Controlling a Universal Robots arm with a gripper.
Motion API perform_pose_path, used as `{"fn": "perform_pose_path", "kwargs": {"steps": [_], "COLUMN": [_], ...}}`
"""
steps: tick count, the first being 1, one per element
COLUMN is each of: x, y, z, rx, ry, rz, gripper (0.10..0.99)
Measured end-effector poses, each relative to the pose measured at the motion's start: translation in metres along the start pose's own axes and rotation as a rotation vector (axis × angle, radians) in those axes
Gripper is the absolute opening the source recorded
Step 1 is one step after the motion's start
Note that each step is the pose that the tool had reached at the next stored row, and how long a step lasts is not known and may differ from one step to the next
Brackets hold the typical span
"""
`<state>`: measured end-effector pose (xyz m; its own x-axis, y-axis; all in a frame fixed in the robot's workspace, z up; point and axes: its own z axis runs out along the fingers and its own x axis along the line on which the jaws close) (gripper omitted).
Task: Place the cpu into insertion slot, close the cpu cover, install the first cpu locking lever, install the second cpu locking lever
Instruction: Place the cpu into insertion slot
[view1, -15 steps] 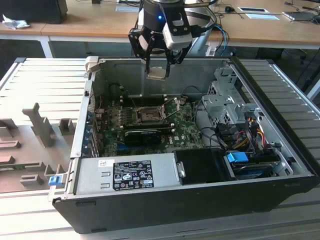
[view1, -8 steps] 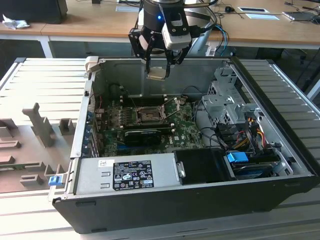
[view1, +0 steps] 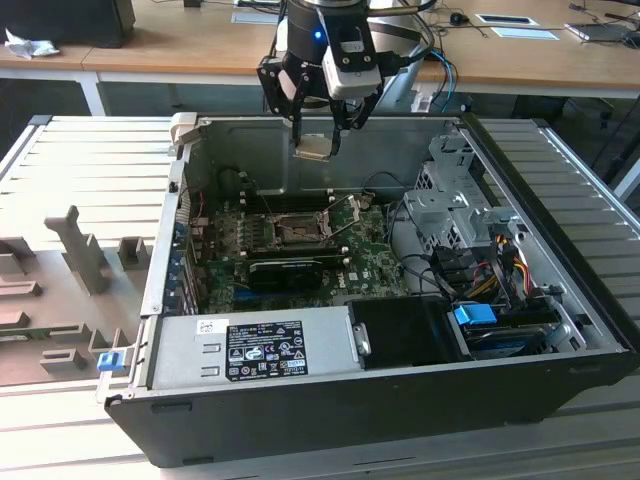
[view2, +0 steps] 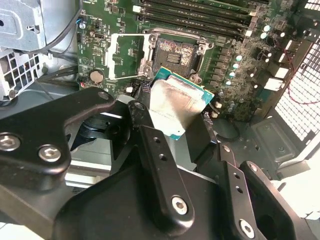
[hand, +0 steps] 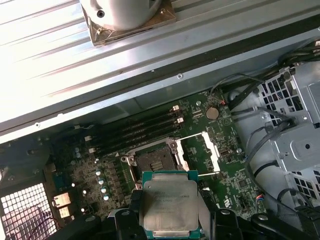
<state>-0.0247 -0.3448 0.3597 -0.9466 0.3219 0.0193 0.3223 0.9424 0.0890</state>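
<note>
My gripper hangs above the open computer case, shut on the cpu, a flat silver-topped chip with a green edge. In both wrist views the cpu sits held between the black fingers. Below it on the motherboard lies the insertion slot, a dark square socket with a metal rim, uncovered. The cpu cover, a silvery frame with a square window, stands flipped open beside the slot. The cpu is well above the slot, not touching it.
Memory sticks run along the slot's far side. A black card lies on its near side. A power supply fills the case front, drive cages and cables the exterior view's right. Case walls surround the board.
</note>
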Motion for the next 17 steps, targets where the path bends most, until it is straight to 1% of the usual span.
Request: {"fn": "perform_pose_path", "kwargs": {"steps": [17], "x": [0.0], "y": [0.0], "z": [0.0003], "rx": [-0.001], "ry": [-0.0052], "rz": [0.058], "gripper": [0.525]}}
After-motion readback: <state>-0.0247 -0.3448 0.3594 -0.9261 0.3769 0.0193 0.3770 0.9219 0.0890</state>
